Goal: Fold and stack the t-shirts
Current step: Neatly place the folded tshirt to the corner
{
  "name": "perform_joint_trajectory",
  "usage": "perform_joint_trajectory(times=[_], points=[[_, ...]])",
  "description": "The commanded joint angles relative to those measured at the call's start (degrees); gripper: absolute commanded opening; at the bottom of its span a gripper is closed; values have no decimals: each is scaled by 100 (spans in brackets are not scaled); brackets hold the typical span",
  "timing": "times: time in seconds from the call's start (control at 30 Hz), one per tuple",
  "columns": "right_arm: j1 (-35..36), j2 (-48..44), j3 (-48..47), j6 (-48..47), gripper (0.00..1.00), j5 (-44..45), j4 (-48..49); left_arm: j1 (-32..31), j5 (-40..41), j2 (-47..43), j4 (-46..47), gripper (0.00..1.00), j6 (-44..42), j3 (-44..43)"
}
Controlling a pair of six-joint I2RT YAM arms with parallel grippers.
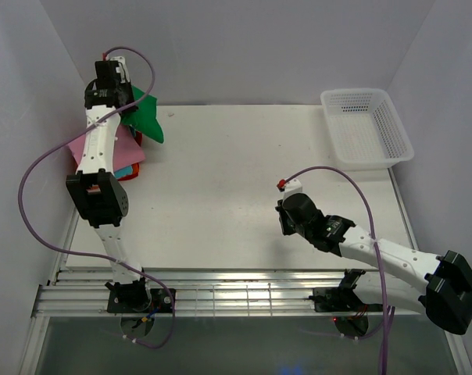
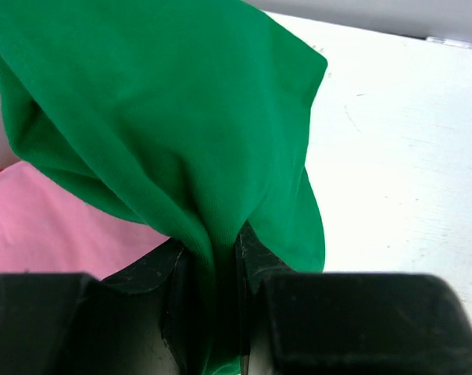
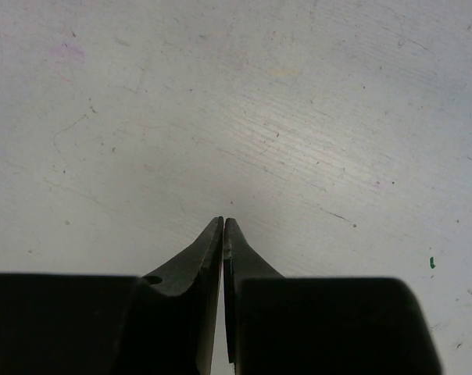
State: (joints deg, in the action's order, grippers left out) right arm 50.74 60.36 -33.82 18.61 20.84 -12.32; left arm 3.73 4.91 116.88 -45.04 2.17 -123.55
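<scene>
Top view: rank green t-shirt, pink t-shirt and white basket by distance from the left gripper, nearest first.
1. green t-shirt: pinched in the left gripper, far-left corner.
2. pink t-shirt: lying just to the near side of it, at the left edge.
3. white basket: far-right corner, well across from it.

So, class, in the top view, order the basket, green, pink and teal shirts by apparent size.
1. basket
2. pink shirt
3. green shirt; the left arm hides part of both, so that order is unsure
4. teal shirt, just a sliver
</scene>
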Motion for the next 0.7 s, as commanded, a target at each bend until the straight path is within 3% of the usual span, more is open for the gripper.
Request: perform_joint_trajectory(times=[0.0, 0.27, 0.67], points=[[6, -103, 51, -33, 9, -27, -43, 128, 168, -262, 196, 0, 20, 137], [6, -173, 78, -77, 8, -62, -131, 348, 282, -728, 434, 0, 81, 717], [6, -411, 130, -95, 8, -115, -236, 691, 528, -1229, 707, 0, 231, 639]])
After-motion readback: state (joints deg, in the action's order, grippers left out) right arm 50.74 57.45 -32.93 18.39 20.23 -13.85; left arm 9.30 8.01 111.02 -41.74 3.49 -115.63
